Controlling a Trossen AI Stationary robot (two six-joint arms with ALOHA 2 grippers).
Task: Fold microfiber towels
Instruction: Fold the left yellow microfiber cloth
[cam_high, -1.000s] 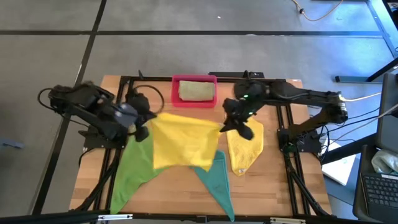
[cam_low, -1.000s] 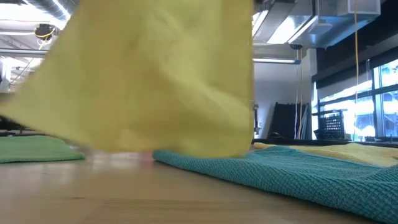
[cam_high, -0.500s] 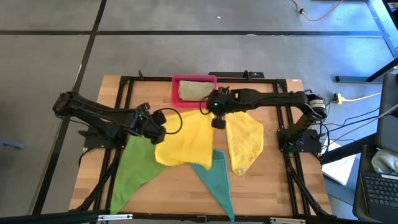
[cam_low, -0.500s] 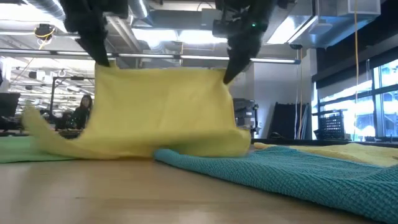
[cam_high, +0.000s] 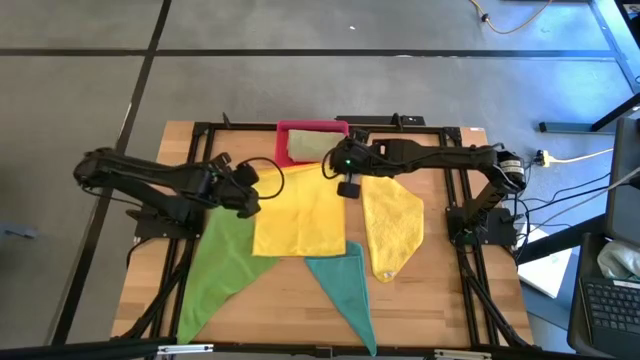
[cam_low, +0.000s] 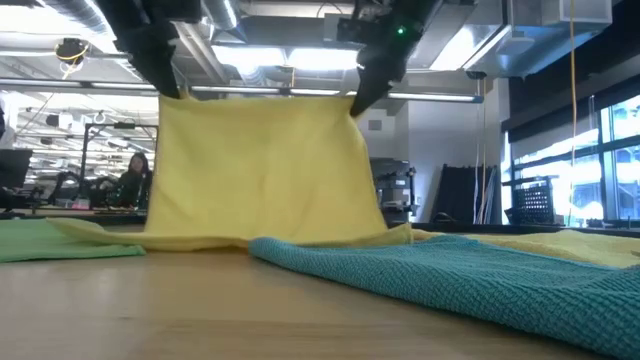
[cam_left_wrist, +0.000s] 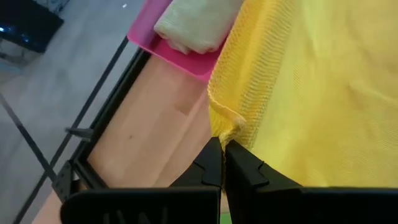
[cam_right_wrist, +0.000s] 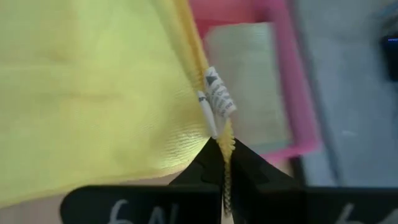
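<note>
While both arms hold it up, held yellow towel (cam_high: 300, 215): hangs stretched, top edge running straight between the pincers, lower edge on the table.
left gripper (cam_high: 247, 190): clamped on the towel's top corner.
right gripper (cam_high: 347, 186): pinching the other top corner, by the tag (cam_right_wrist: 216, 93).
count: yellow towels two, second yellow towel (cam_high: 392, 228) just beside right gripper; green towel (cam_high: 218, 265), teal towel (cam_high: 345, 287), olive towel (cam_high: 308, 145) in pink tray (cam_high: 283, 133), one each.
change: the sheet now hangs flatter, squarer than half a second ago.

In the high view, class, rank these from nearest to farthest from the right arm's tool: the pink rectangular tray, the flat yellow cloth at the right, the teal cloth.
From the right tool:
1. Pink rectangular tray, just behind it.
2. Flat yellow cloth, to its right front.
3. Teal cloth, at the front edge.
</note>
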